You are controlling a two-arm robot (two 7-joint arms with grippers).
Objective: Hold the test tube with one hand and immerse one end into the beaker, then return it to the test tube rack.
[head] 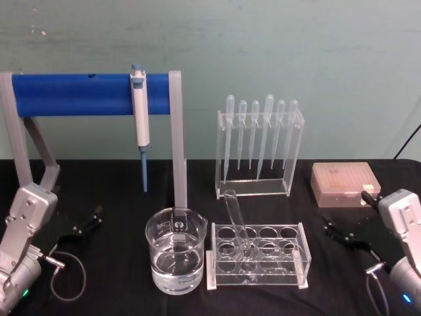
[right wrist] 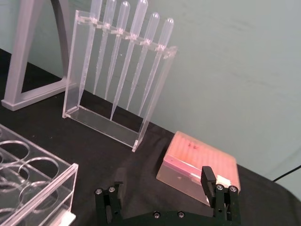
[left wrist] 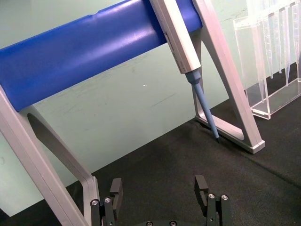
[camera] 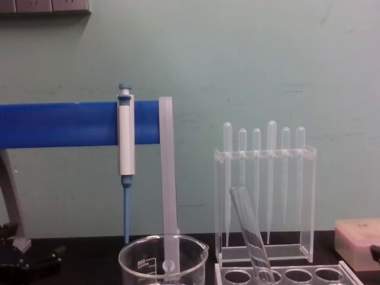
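The test tube stands in a hole near the left end of the clear test tube rack. Its rounded bottom is down inside the rack and its open rim is up. Its long axis is close to upright but tips toward the robot's left, probably because the hole is wider than the glass. The upper part stands clear above the rack, which leaves room for a grip. The beaker, partly filled with clear liquid, sits just beside the rack on that same left side, so the carry looks short. Both stand on the black counter. The left end effector rests low at the counter's left, jaws spread wide and holding nothing. The right end effector sits low at the right, also wide and empty. No dip has begun.
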